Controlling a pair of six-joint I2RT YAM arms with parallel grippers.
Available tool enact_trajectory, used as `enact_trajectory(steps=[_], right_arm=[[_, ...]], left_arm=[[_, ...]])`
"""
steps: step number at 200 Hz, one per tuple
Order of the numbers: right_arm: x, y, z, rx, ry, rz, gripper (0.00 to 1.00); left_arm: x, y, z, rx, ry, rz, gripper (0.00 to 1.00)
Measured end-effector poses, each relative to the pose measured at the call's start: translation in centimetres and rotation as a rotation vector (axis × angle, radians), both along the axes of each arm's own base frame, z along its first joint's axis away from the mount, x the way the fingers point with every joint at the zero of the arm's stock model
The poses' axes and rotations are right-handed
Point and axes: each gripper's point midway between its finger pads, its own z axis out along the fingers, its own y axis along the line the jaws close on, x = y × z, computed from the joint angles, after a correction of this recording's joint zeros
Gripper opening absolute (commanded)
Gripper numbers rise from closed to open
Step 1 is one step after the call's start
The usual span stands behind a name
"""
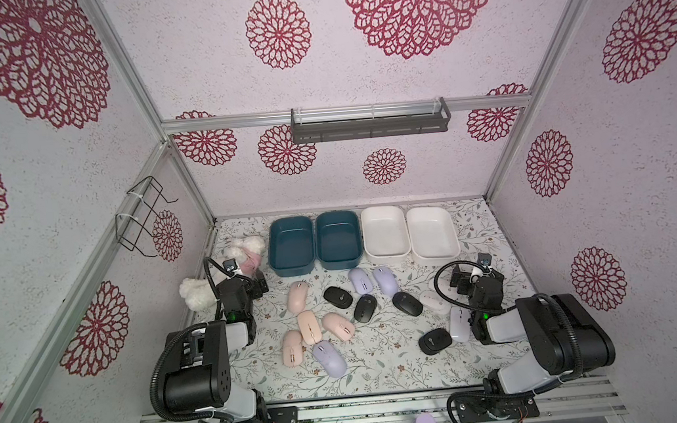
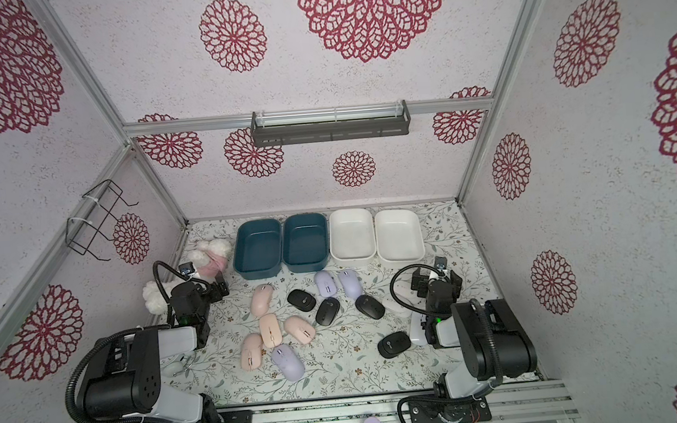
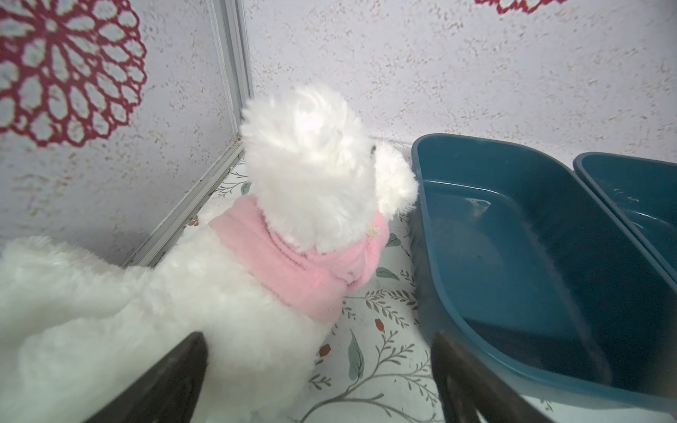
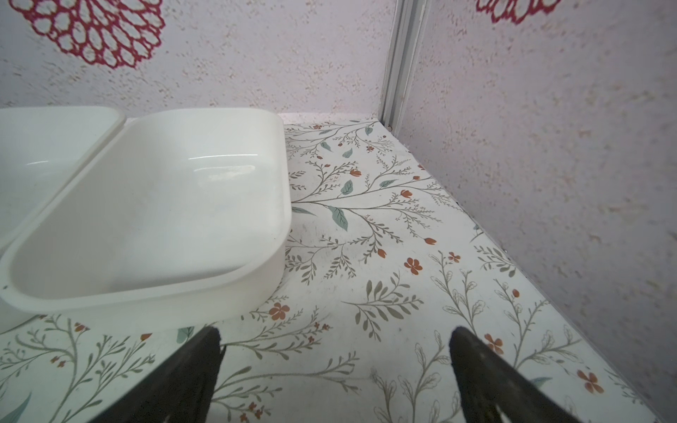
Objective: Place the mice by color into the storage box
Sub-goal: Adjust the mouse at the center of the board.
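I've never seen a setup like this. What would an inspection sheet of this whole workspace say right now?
Surface: floral-print table, no spills seen.
Job's things: pink mice, black mice, lavender mice and white mice lie loose on it, unsorted; teal boxes and white boxes behind them are empty.
Clutter: plush toy in a pink jumper beside a teal box.
Grippers: left gripper and right gripper both open, holding nothing.
Cables: black hoses loop along both arms.
Surroundings: flower-patterned walls, gray shelf, wire rack.
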Motion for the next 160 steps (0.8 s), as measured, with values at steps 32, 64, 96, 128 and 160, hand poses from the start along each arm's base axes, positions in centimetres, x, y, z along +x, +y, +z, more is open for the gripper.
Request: enact_trajectory(steps=[32, 64, 96, 128, 160], right_arm=[[0.00, 0.00, 0.02, 0.000, -0.001, 0.000, 0.99], [0.02, 0.00, 0.07, 0.000, -0.003, 0.000, 0.99], [0.02, 0.00, 0.07, 0.001, -0.003, 0.000, 0.99], [0.02, 0.01, 0.07, 0.001, -0.003, 0.000, 0.99], [0.01, -0.02, 0.10, 0.000, -0.003, -0.001, 0.99]], left_arm=[[0.00, 0.00, 0.00, 0.000, 0.000, 0.000, 0.97], [0.00, 0.00, 0.00, 0.000, 0.000, 0.000, 0.97], [0.00, 0.00, 0.00, 0.000, 0.000, 0.000, 0.97], [0.00, 0.00, 0.00, 0.000, 0.000, 0.000, 0.97], [0.51, -0.42, 0.43, 0.029, 0.047, 0.005, 0.97]])
